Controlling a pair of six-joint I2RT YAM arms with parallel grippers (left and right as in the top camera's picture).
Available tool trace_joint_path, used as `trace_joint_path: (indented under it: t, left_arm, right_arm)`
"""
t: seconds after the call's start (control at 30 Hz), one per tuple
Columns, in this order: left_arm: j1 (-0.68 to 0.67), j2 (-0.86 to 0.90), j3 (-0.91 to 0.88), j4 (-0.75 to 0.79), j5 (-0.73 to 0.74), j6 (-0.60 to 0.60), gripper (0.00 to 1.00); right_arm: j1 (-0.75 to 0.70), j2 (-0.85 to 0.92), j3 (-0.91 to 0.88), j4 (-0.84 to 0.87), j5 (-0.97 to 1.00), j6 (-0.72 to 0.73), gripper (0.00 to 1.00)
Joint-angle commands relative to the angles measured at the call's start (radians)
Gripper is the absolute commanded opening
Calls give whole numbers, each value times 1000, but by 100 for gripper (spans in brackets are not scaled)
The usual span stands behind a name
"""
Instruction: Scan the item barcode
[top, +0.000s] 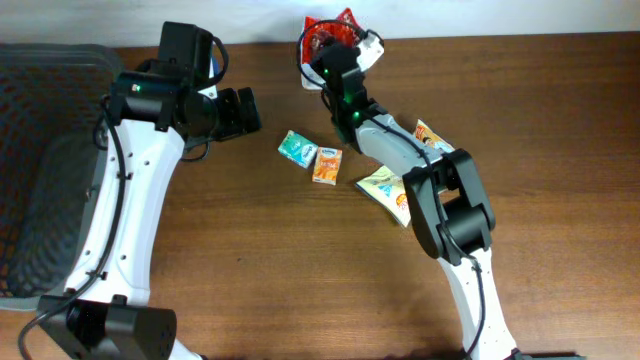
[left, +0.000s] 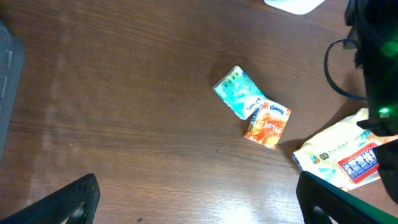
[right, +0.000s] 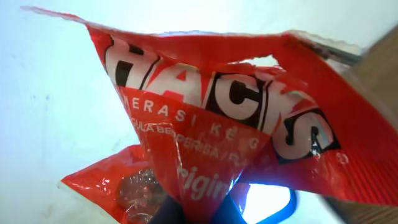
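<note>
A red Hacks candy bag (right: 211, 118) fills the right wrist view, and my right gripper (right: 202, 210) is shut on its lower fold. From overhead the same bag (top: 330, 34) is held up at the table's far edge by the right gripper (top: 330, 56), next to a white device (top: 373, 48). No barcode shows on the bag. My left gripper (top: 248, 110) hovers open left of the packets, with nothing between its fingers (left: 69, 200). The left gripper (left: 202, 205) looks down on the wood and the packets.
A teal packet (top: 297, 148) and an orange Kleenex packet (top: 327, 165) lie touching mid-table. A yellow-white packet (top: 388, 188) lies under the right arm. A dark mesh basket (top: 40, 150) stands at the left edge.
</note>
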Motion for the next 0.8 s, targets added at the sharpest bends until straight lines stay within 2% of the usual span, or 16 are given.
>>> trace_joint_path:
  t: [0.0, 0.07, 0.1, 0.23, 0.27, 0.33, 0.5, 0.57, 0.6, 0.63, 0.7, 0.73, 0.77]
  left_arm:
    - [-1, -7, -2, 2, 0, -6, 99]
    - [-1, -7, -2, 2, 0, -6, 99]
    - [-1, -7, -2, 2, 0, -6, 99]
    - [-1, -7, -2, 2, 0, -6, 99]
    - [-1, -7, -2, 2, 0, -6, 99]
    - [-1, -7, -2, 2, 0, -6, 99]
    - [-1, -7, -2, 2, 0, -6, 99]
    - [-1, -7, -2, 2, 0, -6, 99]
    - [-1, -7, -2, 2, 0, -6, 99]
    - [-1, -7, -2, 2, 0, -6, 99]
    - [-1, -7, -2, 2, 0, -6, 99]
    - [-1, -7, -2, 1, 0, -6, 99]
    - [-1, -7, -2, 2, 0, -6, 99]
  right_arm:
    - [-25, -126, 23, 28, 24, -211, 4]
    - [-94, -224, 23, -21, 22, -209, 4]
    - [-152, -286, 23, -119, 23, -209, 4]
    - [-511, -451, 23, -650, 15, -209, 4]
    - [-631, -453, 23, -797, 7, -209, 4]
    - [-830, -425, 22, -987, -5, -238, 4]
    - [-1150, -340, 20, -1023, -60, -485, 4]
    - [-1208, -308, 20, -1024, -60, -517, 26]
    - [-1227, -293, 20, -1027, -68, -517, 66]
    - [-1237, -282, 20, -1027, -68, -517, 84]
    - [-1238, -285, 21, -1027, -89, -525, 92]
    - [-1237, -298, 21, -1027, -162, -560, 97]
    - [-1228, -328, 21, -1027, -370, -565, 99]
